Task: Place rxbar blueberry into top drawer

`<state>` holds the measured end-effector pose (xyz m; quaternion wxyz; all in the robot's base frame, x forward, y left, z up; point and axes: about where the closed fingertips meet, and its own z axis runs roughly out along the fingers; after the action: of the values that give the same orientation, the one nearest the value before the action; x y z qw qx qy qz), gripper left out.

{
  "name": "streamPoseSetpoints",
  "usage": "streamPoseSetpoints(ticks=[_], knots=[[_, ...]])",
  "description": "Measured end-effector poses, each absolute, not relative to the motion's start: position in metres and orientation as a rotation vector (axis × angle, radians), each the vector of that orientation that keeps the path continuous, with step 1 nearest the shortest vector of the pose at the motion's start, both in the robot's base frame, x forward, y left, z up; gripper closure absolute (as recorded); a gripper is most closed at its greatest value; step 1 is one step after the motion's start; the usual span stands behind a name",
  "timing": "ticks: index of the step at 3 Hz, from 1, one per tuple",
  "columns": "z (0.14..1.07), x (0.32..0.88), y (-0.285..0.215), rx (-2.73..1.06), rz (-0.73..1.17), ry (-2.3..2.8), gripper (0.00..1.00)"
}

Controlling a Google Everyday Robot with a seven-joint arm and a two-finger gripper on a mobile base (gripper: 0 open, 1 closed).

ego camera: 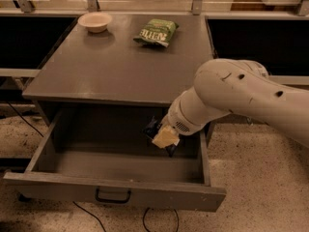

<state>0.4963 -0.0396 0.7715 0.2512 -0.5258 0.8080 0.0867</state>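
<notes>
Mostly hidden behind arm, end effector inside open top drawer; grip state unclear.

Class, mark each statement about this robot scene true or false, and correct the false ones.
1. The drawer is open. True.
2. The bowl sits inside the drawer. False: it stands on the cabinet top, back left.
3. The end effector is low over the drawer's right side. True.
4. The green bag lies on the floor. False: it lies on the cabinet top.
</notes>
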Motion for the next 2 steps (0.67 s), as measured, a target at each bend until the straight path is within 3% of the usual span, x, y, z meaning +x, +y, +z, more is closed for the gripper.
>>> streamPoseSetpoints(ticks=[2], knots=[[0.7393, 0.4968, -0.0227, -1.454, 0.356, 2.212, 1.00]])
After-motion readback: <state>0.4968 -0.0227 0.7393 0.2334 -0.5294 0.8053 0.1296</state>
